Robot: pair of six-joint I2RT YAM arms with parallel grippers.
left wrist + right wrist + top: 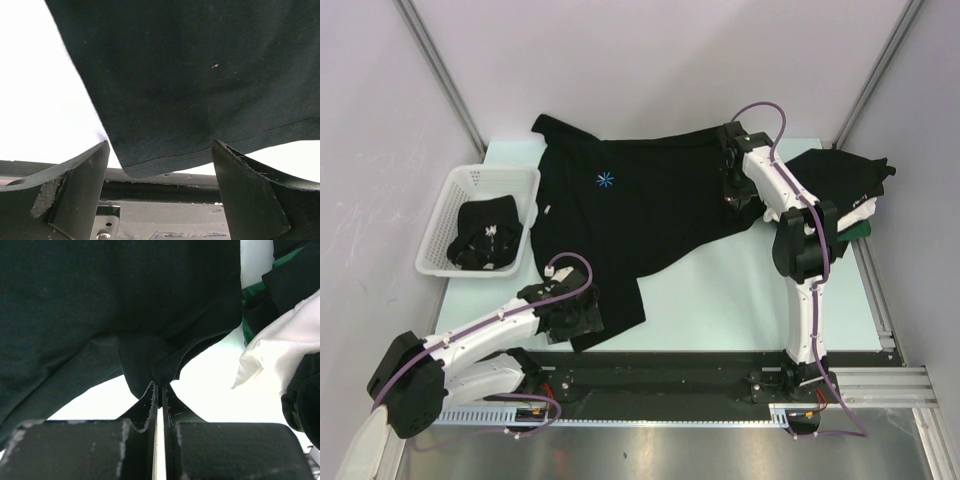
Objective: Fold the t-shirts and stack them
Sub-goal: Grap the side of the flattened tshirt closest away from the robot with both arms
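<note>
**A:** The soft black cloth t-shirt with the blue starburst chest mark (620, 205) lies spread across the pale green table (740, 290). It looks limp and light, so it should sag and drag when lifted.

**B:** Where should it be held?

**A:** At the hems and corners. The right gripper (159, 389) is clenched on a pinch of its near edge. The left gripper (160, 145) is released, with its jaws wide on either side of the near hem corner.

**B:** Any risk?

**A:** A shallow bite could slip, I judge.

Shirt stack (848, 182) partly hidden behind right arm (800, 248); bundle (485, 236) in basket (470, 178) too tangled to identify; spread t-shirt (200, 75) cropped in wrist views
</note>
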